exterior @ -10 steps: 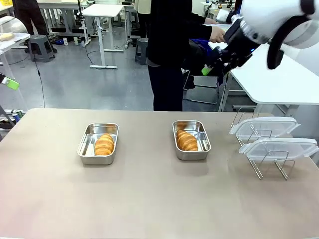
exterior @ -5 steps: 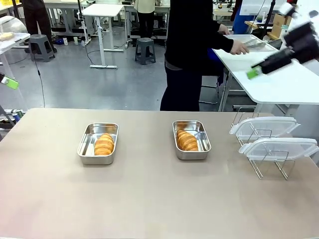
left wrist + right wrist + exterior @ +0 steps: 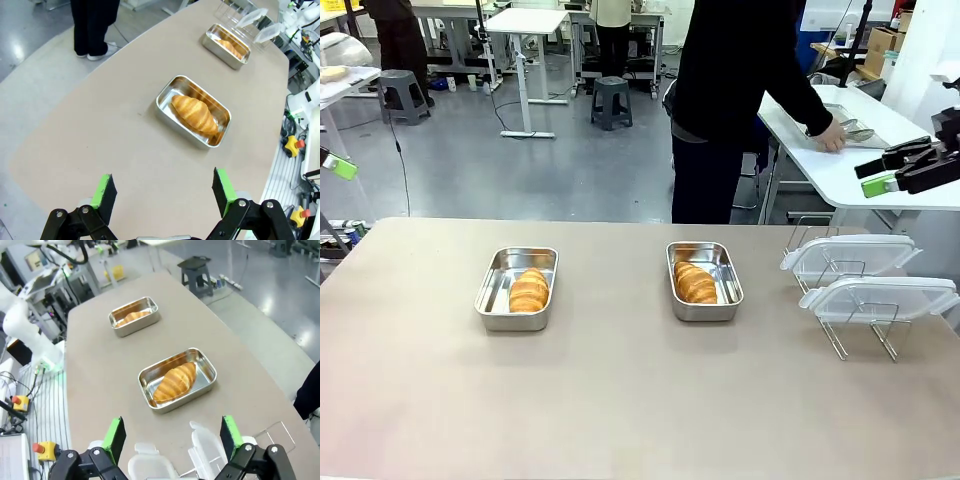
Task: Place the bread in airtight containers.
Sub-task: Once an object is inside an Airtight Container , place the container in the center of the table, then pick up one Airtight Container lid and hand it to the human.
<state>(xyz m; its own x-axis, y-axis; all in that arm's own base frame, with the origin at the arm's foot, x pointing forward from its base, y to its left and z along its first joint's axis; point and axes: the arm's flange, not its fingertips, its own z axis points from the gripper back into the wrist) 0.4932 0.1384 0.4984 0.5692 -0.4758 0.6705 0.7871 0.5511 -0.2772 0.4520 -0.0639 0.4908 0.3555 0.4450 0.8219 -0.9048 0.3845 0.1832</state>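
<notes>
The left gripper [image 3: 163,187] hangs off the table's left end with its green-padded fingers spread wide and nothing between them. In its wrist view the tan table [image 3: 620,400] stretches away below.

Take the tabletop in the front view as a clock face, with 12 at the far edge. The left tub [image 3: 490,292] sits at about 10 o'clock. It is a shiny rectangular steel container with rounded corners and has no lid on. The left roll [image 3: 529,290] lies inside it against the right wall. The roll is golden-brown and ridged crosswise, its long axis runs 12 to 6, and it is shorter than the tub.

The right tub [image 3: 733,285] stands between 1 and 2 o'clock, well apart from the first, and is also uncovered. The right roll [image 3: 695,283] lies in it, a darker golden-brown with the same ridges, its far end pointing toward 11 o'clock.

Between 2 and 3 o'clock a wire rack [image 3: 865,335] carries two translucent lids [image 3: 850,255], one behind the other, lying tilted on the wires.

Beyond the far edge stands a person [image 3: 740,80] in dark clothes, one hand resting on a white side table.

The right gripper [image 3: 172,434] hovers high above the rack, its jaws parted and holding nothing.
</notes>
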